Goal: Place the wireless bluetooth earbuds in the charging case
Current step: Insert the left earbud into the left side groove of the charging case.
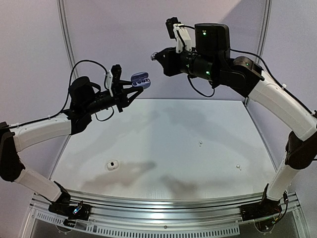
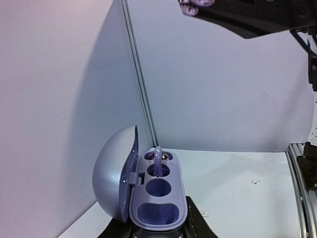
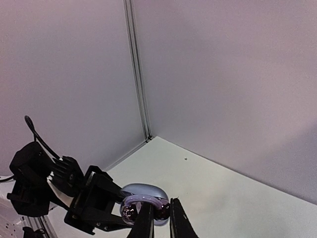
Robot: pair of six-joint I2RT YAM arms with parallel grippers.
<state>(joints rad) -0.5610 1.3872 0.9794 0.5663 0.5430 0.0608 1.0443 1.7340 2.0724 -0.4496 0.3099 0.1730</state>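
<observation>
Earbuds are the matter here, and one dark purple earbud (image 3: 140, 208) is pinched between the fingertips of the right claw (image 3: 161, 223), whose two black fingers (image 3: 147, 224) stand nearly pressed together around it, a curved purple band and shiny rounded ends showing just past the tips. That claw hangs high above the table (image 1: 173, 124), its tips aimed toward the left claw (image 1: 132, 88) and close to it, though the two do not touch. The left claw is clamped on the near end of the purple charging case (image 2: 158, 198) and holds it in the air with its recessed face up. The case's lid (image 2: 111, 183) is swung open and stands to the left of the claw's own view. A second purple earbud (image 2: 158, 161) stands in the recesses at the end of the case farthest from the left claw. The two recesses nearer the fingers show only their blue-purple hollows. In the right wrist view the pale rounded shell of the case sits directly beyond the held earbud, with the left claw's black fingers gripping it from the left. Far below the right claw, a white earbud (image 1: 200, 143) lies on the table. A farther white earbud (image 1: 238, 167) lies nearer that arm's base. Below the left claw, well apart from both, rests a white pebble-shaped piece (image 1: 113, 165) with a dark centre.
</observation>
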